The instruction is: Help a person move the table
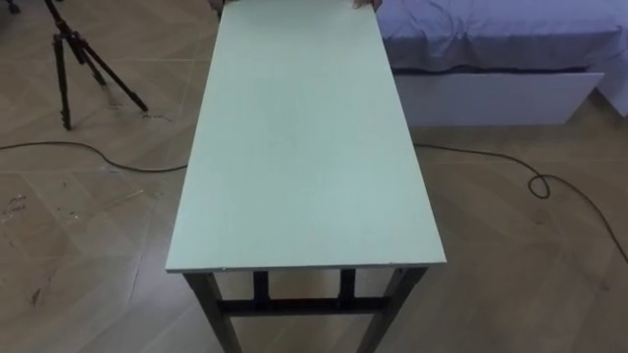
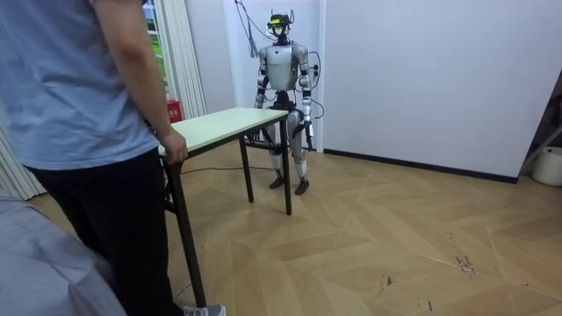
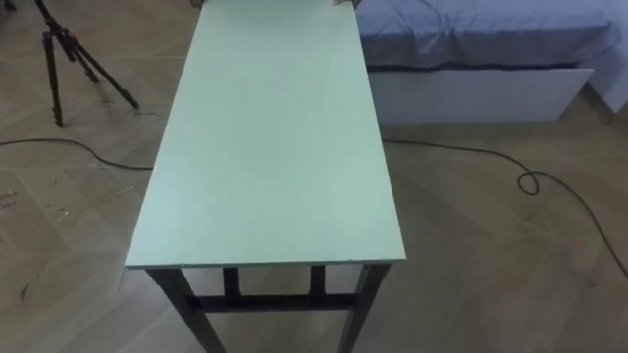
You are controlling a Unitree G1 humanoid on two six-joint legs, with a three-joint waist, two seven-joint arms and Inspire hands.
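Table set for a two-ended carry, not yet lifted.

The pale green table [image 1: 304,147] stands on its black legs on the wood floor, lengthwise between the two carriers. The person [image 2: 79,105] at the far end has a hand [image 2: 173,147] curled over the edge, seemingly ready to take the weight. The robot faces its near short end, right hand [image 2: 262,104] and left hand [image 2: 309,111] low by the tabletop; how they are set I cannot tell. A bed [image 1: 491,39] lies far right, a tripod [image 1: 78,54] far left, and a cable [image 1: 540,181] on the floor is a likely snag.
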